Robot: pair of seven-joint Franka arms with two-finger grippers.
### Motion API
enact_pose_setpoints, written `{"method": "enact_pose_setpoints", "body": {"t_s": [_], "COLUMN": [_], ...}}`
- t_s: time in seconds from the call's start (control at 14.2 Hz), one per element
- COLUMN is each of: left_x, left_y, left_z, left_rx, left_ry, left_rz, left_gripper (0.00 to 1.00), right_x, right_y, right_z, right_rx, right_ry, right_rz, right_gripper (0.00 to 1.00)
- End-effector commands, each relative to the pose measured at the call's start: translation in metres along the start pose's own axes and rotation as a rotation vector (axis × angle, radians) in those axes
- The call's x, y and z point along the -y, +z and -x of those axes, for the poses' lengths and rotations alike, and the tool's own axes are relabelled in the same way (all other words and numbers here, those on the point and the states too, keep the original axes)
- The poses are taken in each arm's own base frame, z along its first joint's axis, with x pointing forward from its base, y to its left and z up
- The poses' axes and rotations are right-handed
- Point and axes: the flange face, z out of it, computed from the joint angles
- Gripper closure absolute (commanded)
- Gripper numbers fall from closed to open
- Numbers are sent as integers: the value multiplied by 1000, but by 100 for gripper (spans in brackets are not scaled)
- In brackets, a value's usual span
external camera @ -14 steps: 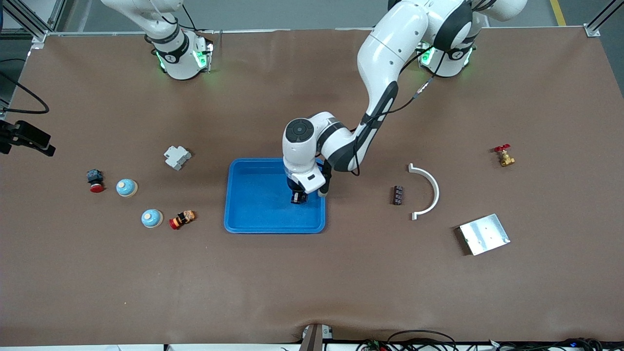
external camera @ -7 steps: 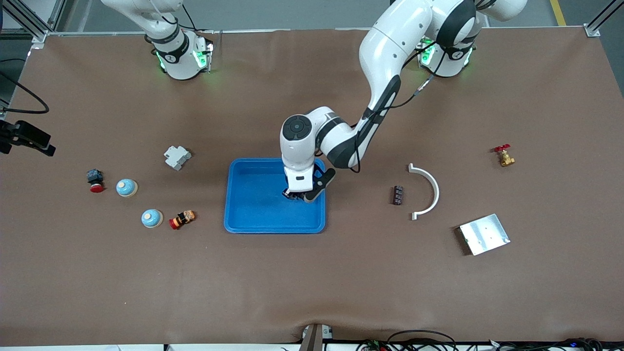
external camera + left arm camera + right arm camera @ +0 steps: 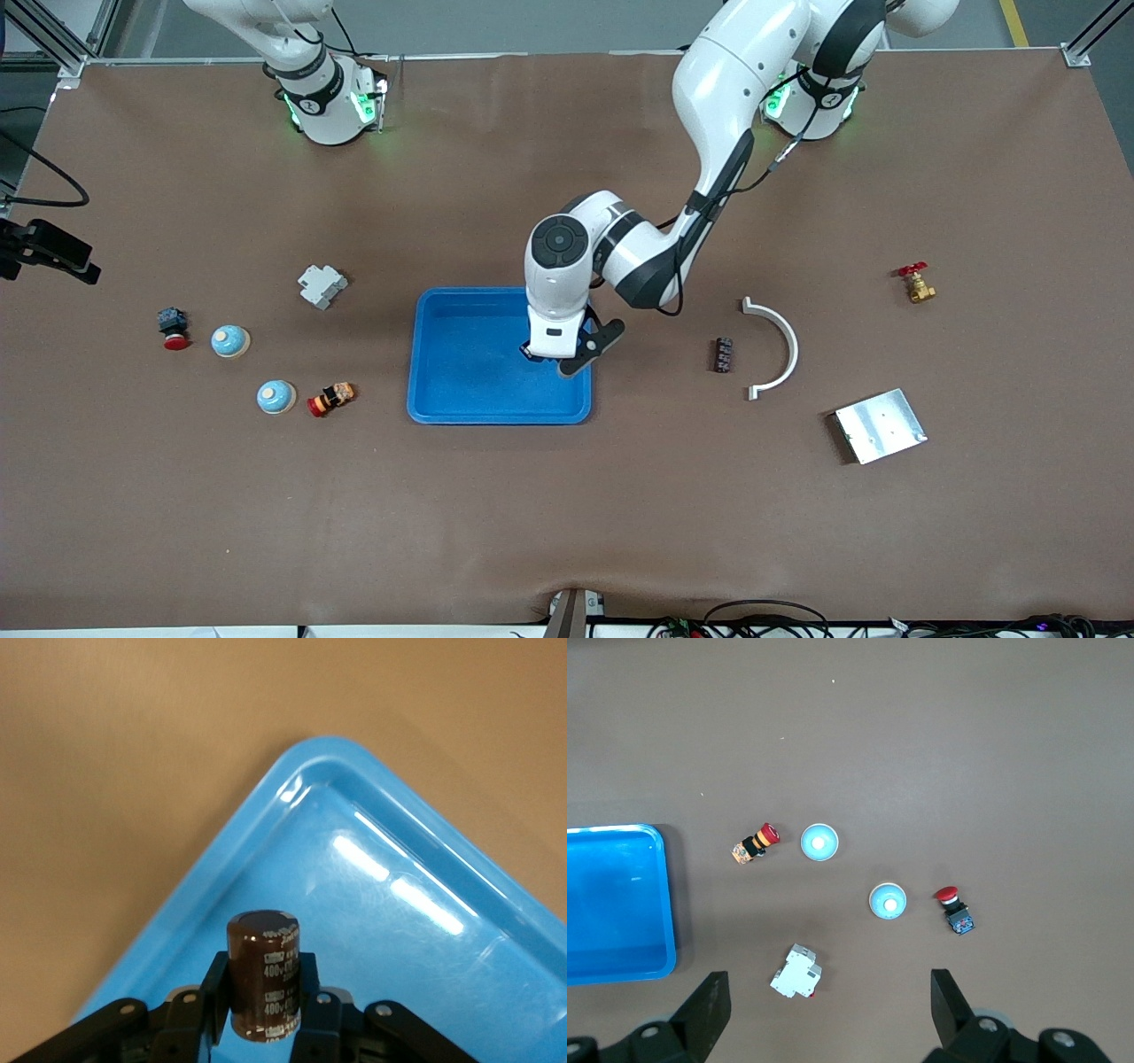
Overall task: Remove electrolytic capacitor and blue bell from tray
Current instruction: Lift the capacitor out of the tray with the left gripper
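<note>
Brown capacitor [image 3: 263, 976]: clamped upright in left gripper [image 3: 263, 1014], lifted above blue tray [image 3: 461, 390] for removal.
Right gripper [image 3: 828, 1014]: waits, fingers spread, empty.

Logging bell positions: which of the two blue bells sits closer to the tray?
The blue bell beside the red-capped orange push button. It lies nearer the front camera and closer to the tray than the other bell, which sits beside the dark-bodied button.
</note>
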Motion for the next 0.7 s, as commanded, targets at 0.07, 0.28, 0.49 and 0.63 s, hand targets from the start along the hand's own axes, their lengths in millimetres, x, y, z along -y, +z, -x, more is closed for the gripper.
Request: {"method": "enact_pose_setpoints", "body": {"t_s": [0.07,0.28,0.49,0.63], "left_x": [6,10,25,41], "left_y": [-23,-26,-49,-52], "left_z": [-24,-33,-63,-70], "left_rx": [10,-12,-14,16], "left_ry": [175,291,416,527], "left_rz": [-8,-17,-29,-82], "left_gripper": [100,100,100,100], "right_x": [2,3,2,2], "right_y": [-6,-6,-7,-7], "right_z": [3,3,2,2], "right_rx": [-7,-7,-13,-13], "right_ry": [-3,-7,-5,-3], "right_rz": [-9,-9,-9,-10], "right_gripper": [0,0,0,0]}}
